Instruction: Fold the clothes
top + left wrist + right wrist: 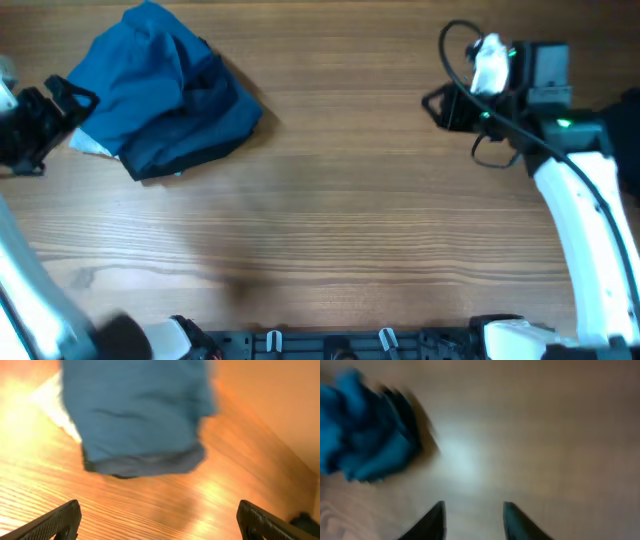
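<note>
Your left hand [70, 108] sits just beside the left edge of the clothes [165, 90], fingers spread wide with nothing between them. Your right hand [440, 105] is well apart from the pile, across the worktop [350, 230], and is also parted and empty.

The clothes lie in one bunched heap at the far left, not spread flat. The likely trouble is a pinch that takes several layers at once. You would then drag the whole lump instead of drawing out one edge.

The worktop is smooth and shiny wood-grain, so the fabric may slide rather than unfold. A pale piece [90, 147] pokes out under the pile's left side and could get caught in the same grab. The right wrist view is blurred, so don't judge hems from it.

The cloth is soft and matt, creased into rounded folds. Medium blue lies on top, and a darker navy band shows along the near edge in the left wrist view [145, 462]. I cannot tell whether that band is a hem or a second garment
</note>
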You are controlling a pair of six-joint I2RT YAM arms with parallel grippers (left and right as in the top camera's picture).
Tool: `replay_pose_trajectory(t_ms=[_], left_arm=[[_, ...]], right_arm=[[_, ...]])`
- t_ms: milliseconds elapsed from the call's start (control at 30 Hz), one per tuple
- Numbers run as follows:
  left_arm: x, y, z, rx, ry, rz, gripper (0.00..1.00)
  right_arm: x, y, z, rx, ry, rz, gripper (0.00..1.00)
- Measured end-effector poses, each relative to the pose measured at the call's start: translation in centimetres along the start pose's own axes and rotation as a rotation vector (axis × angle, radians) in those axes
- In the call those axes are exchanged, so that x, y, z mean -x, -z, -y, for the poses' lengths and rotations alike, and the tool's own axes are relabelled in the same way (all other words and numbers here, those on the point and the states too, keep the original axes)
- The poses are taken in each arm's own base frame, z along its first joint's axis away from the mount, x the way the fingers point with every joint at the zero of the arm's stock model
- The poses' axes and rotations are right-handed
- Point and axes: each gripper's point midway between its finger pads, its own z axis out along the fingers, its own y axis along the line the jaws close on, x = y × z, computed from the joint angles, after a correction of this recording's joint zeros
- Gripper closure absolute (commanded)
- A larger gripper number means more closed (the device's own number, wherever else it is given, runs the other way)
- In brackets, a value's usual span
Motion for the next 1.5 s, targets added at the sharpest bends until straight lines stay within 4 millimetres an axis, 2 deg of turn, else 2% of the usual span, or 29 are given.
replay_pose_trajectory(t_ms=[67,100,167,200,300,400,533,733,1067,1167,1300,1333,1400,1433,1500], left_arm=[[-1.9,3.4,4.6,-0.054,-0.13,0.072,0.0],[-2.9,4.9,6.4,-0.075,-0.188,0.103,0.0],[-5.1,7.4,8.6,-0.071,-0.285,0.155,0.0],[-5.8,8.2,9.0,-0.063,-0.311,0.17,0.0],[-8.6,10.9,9.0,-0.008,-0.356,0.212,0.0],[-10.5,12.4,8.2,0.032,-0.362,0.224,0.0],[-11.1,13.5,7.6,0.061,-0.359,0.258,0.0],[-11.3,14.2,7.4,0.073,-0.358,0.284,0.0],[-11.3,14.2,7.3,0.079,-0.357,0.286,0.0],[-11.3,14.2,7.3,0.079,-0.357,0.286,0.0],[-11.3,14.2,7.3,0.079,-0.357,0.286,0.0],[-11.3,14.2,7.3,0.079,-0.357,0.286,0.0],[-11.3,14.2,7.3,0.079,-0.357,0.286,0.0],[-11.3,14.2,7.3,0.08,-0.357,0.286,0.0],[-11.3,14.2,7.3,0.079,-0.357,0.286,0.0]], right_arm=[[3.5,3.1,-2.7,0.067,0.096,0.155,0.26],[4.4,4.5,-3.9,0.1,0.127,0.202,0.21],[5.3,7.2,-6.3,0.167,0.187,0.278,0.07],[5.3,8.0,-6.9,0.188,0.196,0.291,0.0],[4.4,9.7,-8.1,0.228,0.189,0.287,0.01],[3.8,10.3,-8.5,0.253,0.12,0.27,0.01],[3.7,10.6,-8.8,0.282,-0.045,0.246,0.0],[3.5,10.4,-8.8,0.332,-0.439,0.175,0.01],[2.5,7.7,-7.6,0.326,-1.469,-0.054,0.0],[2.4,8.0,-7.9,0.323,-1.57,-0.056,0.0],[2.4,10.3,-9.3,0.384,-1.569,-0.046,0.0],[1.8,11.1,-9.6,0.387,-1.551,-0.053,0.0],[-1.0,12.3,-9.4,0.312,-1.5,-0.07,0.0],[-3.2,12.6,-8.5,0.22,-1.466,-0.073,0.0],[-9.3,13.7,-4.7,-0.084,-1.327,-0.061,0.0]])
